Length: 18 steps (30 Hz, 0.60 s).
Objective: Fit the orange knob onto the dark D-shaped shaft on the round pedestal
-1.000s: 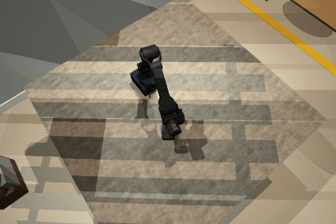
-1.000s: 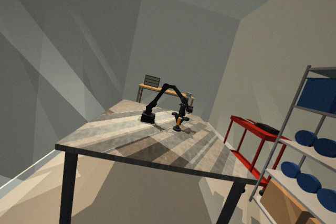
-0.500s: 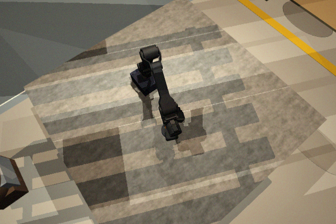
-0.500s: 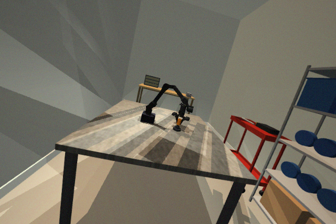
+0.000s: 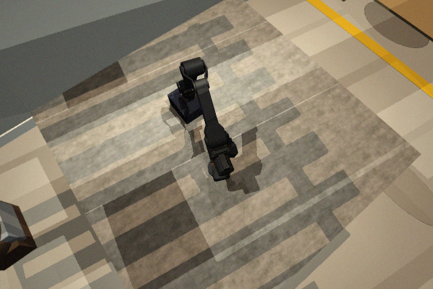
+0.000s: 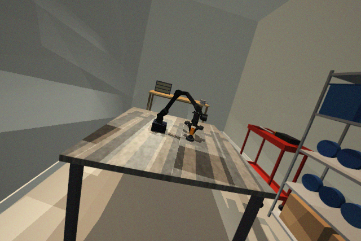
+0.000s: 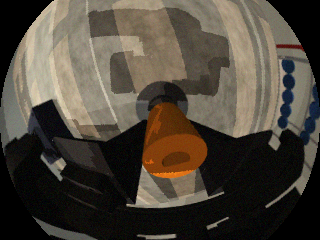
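Note:
The orange knob (image 6: 192, 131) (image 7: 170, 132) is upright, held between the two fingers of my gripper (image 6: 193, 129) (image 7: 166, 123). The gripper is shut on it. In the top view the wrist hides the knob. The round dark pedestal (image 6: 190, 138) (image 7: 143, 106) stands on the table directly below the knob. The knob's lower end is over the pedestal's middle, with a dark part showing around that end in the wrist view. The shaft's flat side and the knob's hole underneath are hidden. How far the knob is down the shaft cannot be told.
The arm's dark base (image 5: 186, 109) (image 6: 158, 126) stands on the patterned table (image 5: 279, 187) (image 6: 140, 150), to the left of the pedestal in the exterior view. A red cart (image 6: 282, 144) and a shelf rack (image 6: 308, 127) stand off the table to the right.

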Each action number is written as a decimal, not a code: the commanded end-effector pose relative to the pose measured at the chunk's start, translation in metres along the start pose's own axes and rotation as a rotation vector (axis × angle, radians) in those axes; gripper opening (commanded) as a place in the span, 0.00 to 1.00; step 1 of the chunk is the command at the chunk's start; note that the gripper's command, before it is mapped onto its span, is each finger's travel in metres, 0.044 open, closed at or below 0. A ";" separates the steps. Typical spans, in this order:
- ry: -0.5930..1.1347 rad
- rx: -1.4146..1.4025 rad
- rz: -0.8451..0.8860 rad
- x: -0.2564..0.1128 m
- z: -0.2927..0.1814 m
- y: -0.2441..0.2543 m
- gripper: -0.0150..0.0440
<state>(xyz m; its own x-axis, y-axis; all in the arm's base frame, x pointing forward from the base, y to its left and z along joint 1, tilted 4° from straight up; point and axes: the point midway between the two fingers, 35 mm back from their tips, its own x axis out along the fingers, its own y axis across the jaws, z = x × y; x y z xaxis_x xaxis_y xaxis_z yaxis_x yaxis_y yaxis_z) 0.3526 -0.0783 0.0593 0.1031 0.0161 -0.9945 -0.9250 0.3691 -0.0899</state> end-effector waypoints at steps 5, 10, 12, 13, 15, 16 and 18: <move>-0.003 -0.004 0.000 0.001 0.000 0.000 0.25; -0.003 -0.004 0.000 0.001 0.001 -0.001 0.25; -0.003 -0.004 0.000 0.001 0.001 -0.001 0.25; -0.003 -0.004 0.000 0.001 0.001 -0.001 0.25; -0.003 -0.004 0.000 0.001 0.001 -0.001 0.25; -0.003 -0.004 0.000 0.000 0.001 -0.001 0.25; -0.003 -0.004 0.000 -0.002 0.001 -0.002 0.25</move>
<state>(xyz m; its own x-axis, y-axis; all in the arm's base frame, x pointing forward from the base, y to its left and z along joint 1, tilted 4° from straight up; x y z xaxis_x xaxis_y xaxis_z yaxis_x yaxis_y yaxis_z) 0.3526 -0.0783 0.0583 0.0991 0.0170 -0.9949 -0.9255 0.3689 -0.0859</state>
